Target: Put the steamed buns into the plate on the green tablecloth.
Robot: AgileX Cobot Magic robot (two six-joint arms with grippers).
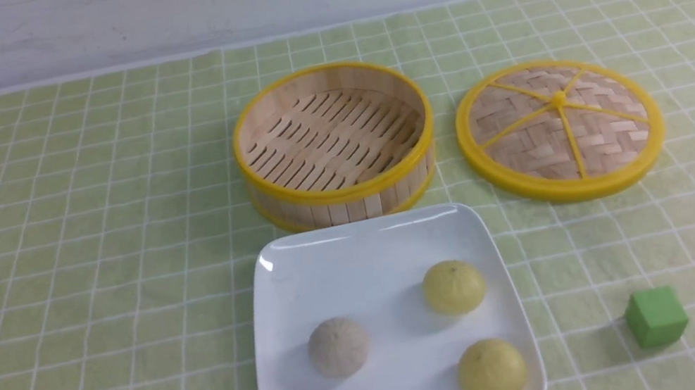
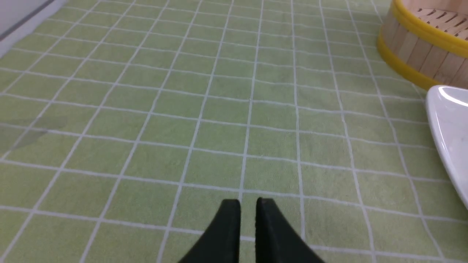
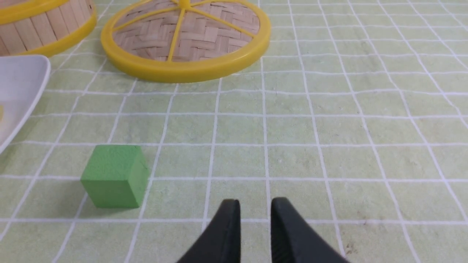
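Observation:
The white square plate (image 1: 303, 267) lies on the green tablecloth (image 1: 82, 270) at front centre. Three steamed buns rest in it: a greyish-white one (image 1: 338, 347) on the left, and two pale yellow ones, one (image 1: 454, 286) at the right middle and one (image 1: 491, 371) at the front right. My left gripper (image 2: 248, 204) is empty, its fingers almost together, low over bare cloth left of the plate's rim (image 2: 449, 124). My right gripper (image 3: 255, 204) is empty with a narrow gap, over cloth to the right of the plate's corner (image 3: 18, 80).
An empty bamboo steamer (image 1: 341, 189) stands just behind the plate. Its woven lid (image 1: 559, 127) lies flat to the right. A green cube (image 1: 656, 315) sits right of the plate, close to my right gripper in the right wrist view (image 3: 113, 175).

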